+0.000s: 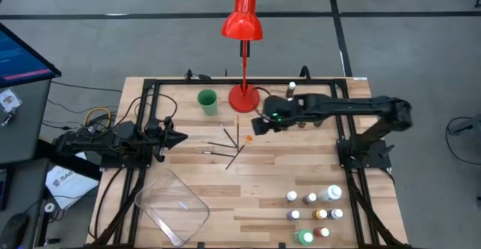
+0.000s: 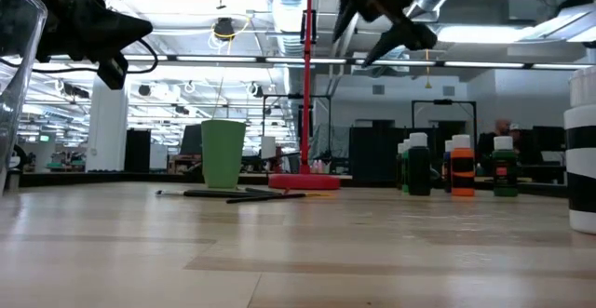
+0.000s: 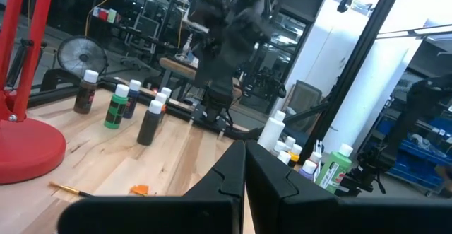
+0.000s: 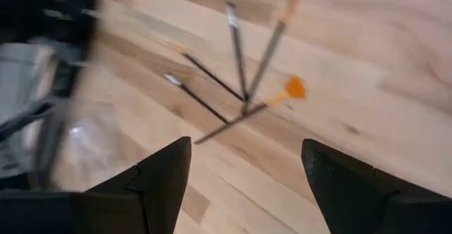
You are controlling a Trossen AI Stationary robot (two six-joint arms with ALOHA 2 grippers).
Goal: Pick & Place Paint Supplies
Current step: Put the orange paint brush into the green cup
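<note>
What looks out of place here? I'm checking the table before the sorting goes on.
The brushes lie crossed in a loose heap mid-table, not lined up, one with an orange fan-shaped tip. The bottles stand upright.

I see a plank table [image 1: 255, 196] with a black frame around its edges. On it stand a green cup [image 1: 207, 101] and a red lamp's base [image 1: 243, 97] side by side at the far edge. Thin brushes [image 1: 229, 147] lie crossed near the middle, one with an orange fan-shaped tip. A clear tray [image 1: 171, 207] sits at the near left corner. Paint bottles [image 1: 314, 213] cluster at the near right, with more bottles [image 1: 291, 89] by the far edge.
</note>
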